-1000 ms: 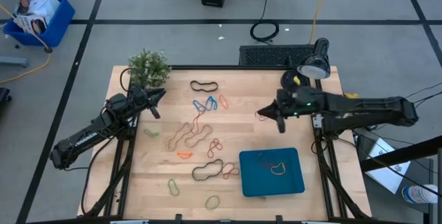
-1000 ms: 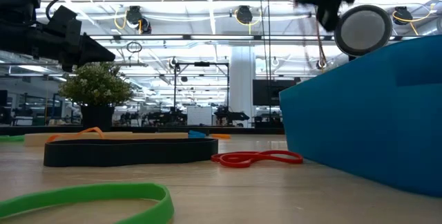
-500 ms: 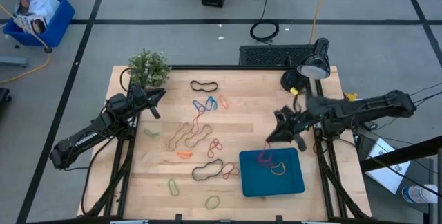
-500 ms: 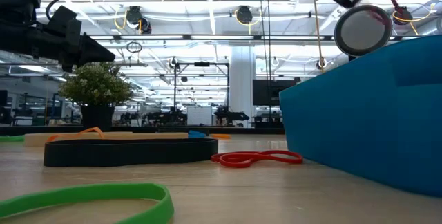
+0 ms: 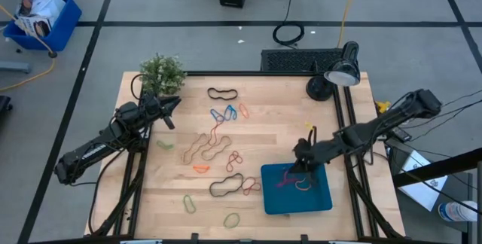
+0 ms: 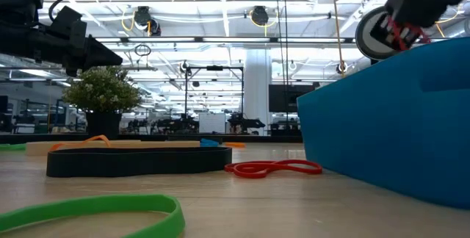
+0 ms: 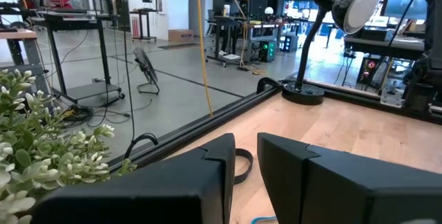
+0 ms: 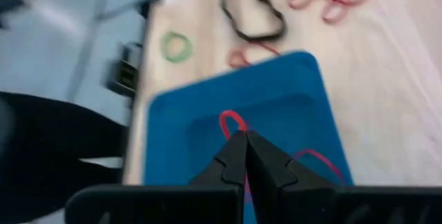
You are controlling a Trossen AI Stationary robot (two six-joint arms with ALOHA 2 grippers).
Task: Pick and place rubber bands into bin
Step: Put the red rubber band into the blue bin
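The teal bin (image 5: 297, 191) lies near the table's near right; it also shows in the right wrist view (image 8: 200, 113) and the low view (image 6: 389, 113). My right gripper (image 5: 301, 170) is over the bin's far part, shut on a red rubber band (image 8: 232, 122). Another red band (image 5: 303, 184) lies in the bin. Several bands lie loose on the wood: black (image 5: 222, 93), blue (image 5: 220, 114), tan (image 5: 202, 146), black (image 5: 226, 187), green (image 5: 188, 203). My left gripper (image 5: 172, 107) waits by the plant, its fingers a narrow gap apart (image 7: 243, 165). My right gripper pinches the red band between its two fingertips (image 8: 235, 156), coming slanting down from the table's right. A loop of the band (image 8: 228, 117) sticks out past the tips over the bin's floor. Whether the loop touches the floor I cannot tell.
A potted plant (image 5: 162, 74) stands at the far left corner and a desk lamp (image 5: 340, 72) at the far right. In the low view a black band (image 6: 139, 161), a red one (image 6: 273, 168) and a green one (image 6: 95, 212) lie to the left of the bin.
My right gripper has gone from the table's right middle toward the near edge and down, carrying the red band with it, and now stands low over the bin's far part. The band now shows over the bin's floor.
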